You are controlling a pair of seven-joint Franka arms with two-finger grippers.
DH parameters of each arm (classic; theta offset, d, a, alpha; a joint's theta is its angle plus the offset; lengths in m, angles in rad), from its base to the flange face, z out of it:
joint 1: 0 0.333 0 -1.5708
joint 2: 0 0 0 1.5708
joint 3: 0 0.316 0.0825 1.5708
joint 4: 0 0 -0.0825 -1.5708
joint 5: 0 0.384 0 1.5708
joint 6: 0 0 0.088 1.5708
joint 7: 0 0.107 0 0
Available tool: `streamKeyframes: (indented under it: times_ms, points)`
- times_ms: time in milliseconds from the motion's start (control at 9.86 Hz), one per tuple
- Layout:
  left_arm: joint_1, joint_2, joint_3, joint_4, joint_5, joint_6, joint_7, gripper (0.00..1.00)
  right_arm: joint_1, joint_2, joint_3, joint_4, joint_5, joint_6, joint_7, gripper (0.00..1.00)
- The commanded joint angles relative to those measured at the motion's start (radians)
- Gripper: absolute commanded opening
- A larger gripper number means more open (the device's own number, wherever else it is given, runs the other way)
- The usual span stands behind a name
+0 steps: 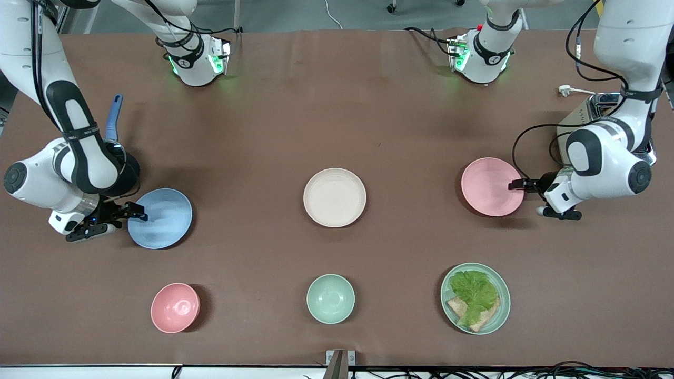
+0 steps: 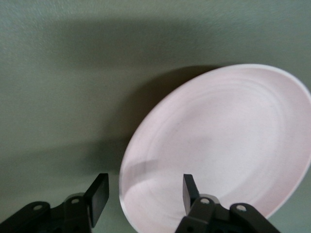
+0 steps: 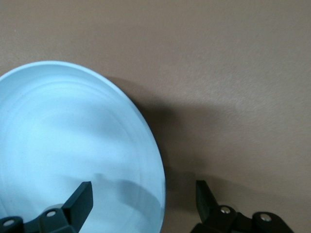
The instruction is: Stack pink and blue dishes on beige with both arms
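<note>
The beige plate (image 1: pixel 335 197) lies bare at the table's middle. Toward the right arm's end rests the light blue plate (image 1: pixel 159 218) (image 3: pixel 73 155). My right gripper (image 1: pixel 129 221) (image 3: pixel 143 196) is open and straddles its rim, one finger over the plate and the other over the table. The pale pink plate (image 1: pixel 492 186) (image 2: pixel 228 145) lies toward the left arm's end. My left gripper (image 1: pixel 526 198) (image 2: pixel 145 194) is open astride that plate's rim in the same way. Both plates seem to lie on the table, and neither is gripped.
Nearer the front camera stand a small pink bowl (image 1: pixel 175 307), a mint-green bowl (image 1: pixel 330 298) and a mint-green plate (image 1: pixel 499 318) with lettuce and toast. A toaster (image 1: pixel 595 116) stands by the left arm. A blue-handled pan (image 1: pixel 113 118) shows partly beside the right arm.
</note>
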Motion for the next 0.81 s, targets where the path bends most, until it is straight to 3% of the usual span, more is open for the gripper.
streamKeyframes:
  times_ms: [0, 101, 203, 507, 710]
  points:
    - [-0.003, 0.043, 0.005, 0.002, -0.044, 0.042, 0.025, 0.17, -0.007, -0.014, -0.018, -0.009, 0.046, -0.072, -0.030, 0.58]
    - [-0.005, 0.040, 0.005, 0.004, -0.053, 0.042, 0.025, 0.02, -0.005, -0.014, -0.038, 0.020, 0.087, -0.143, -0.029, 0.28]
    - [-0.005, 0.034, 0.004, 0.007, -0.054, 0.044, 0.025, 0.00, -0.004, -0.009, -0.053, 0.040, 0.107, -0.178, -0.026, 0.04]
    - [-0.009, -0.038, -0.013, 0.010, -0.058, 0.032, 0.008, 0.00, 0.004, -0.002, -0.062, 0.095, 0.107, -0.223, 0.017, 0.01]
    - [0.000, -0.095, -0.121, 0.021, -0.082, 0.027, -0.047, 0.00, 0.030, -0.003, -0.137, 0.268, 0.090, -0.521, 0.126, 0.01]
